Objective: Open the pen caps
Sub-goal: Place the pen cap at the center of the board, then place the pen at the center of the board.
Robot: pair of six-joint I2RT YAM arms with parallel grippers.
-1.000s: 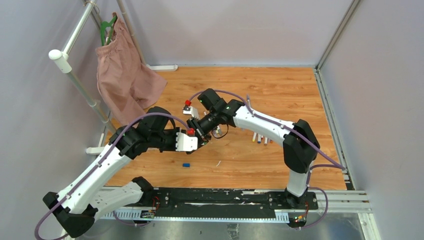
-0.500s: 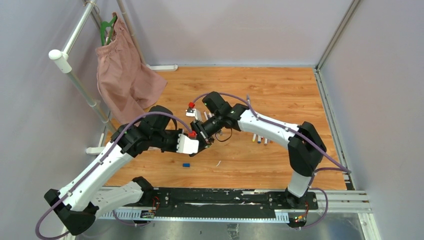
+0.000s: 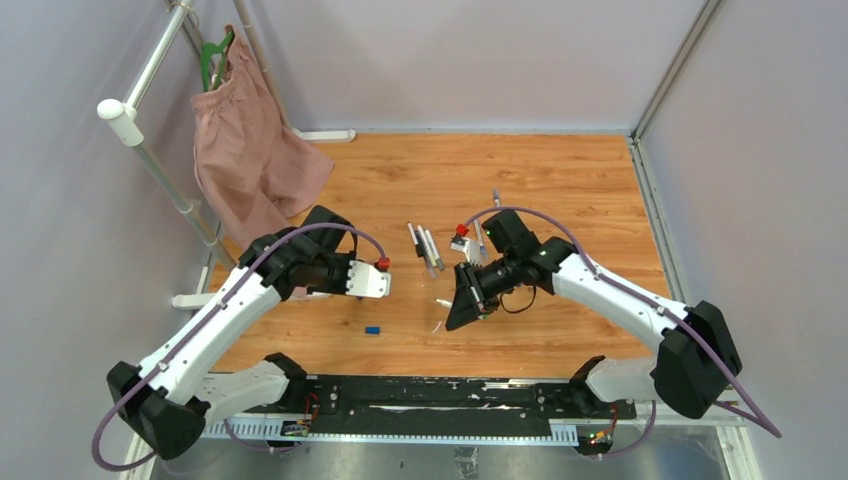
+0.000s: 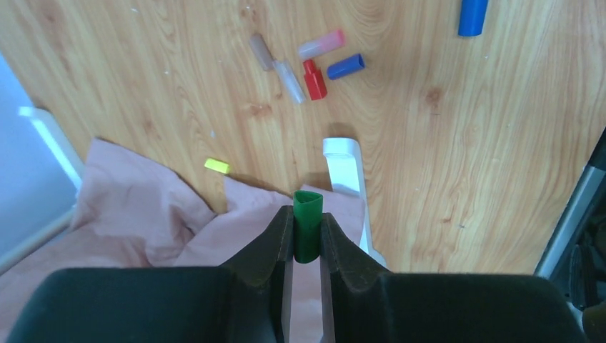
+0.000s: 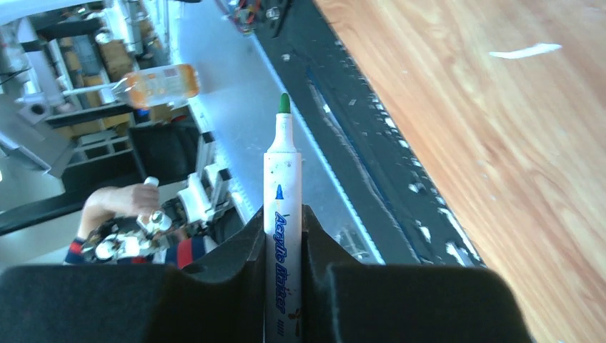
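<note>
Blue script running lengthwise along the white, green-tipped marker (image 5: 283,207) reads "Acrylic", followed by a second word too blurred to make out. A small blue mark sits above it. Nothing else is legible.

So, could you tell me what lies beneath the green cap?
Below the green cap: pink cloth and a white rack foot; the left gripper's fingers cover its lower end.

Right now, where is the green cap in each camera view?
Top external: not discernible, hidden under the left hand.
Left wrist: green cap at bottom centre, pinched in that hand.
Right wrist: not in it.
Shared landmark: pink cloth, upper left from above, lower left in the left wrist view.
</note>
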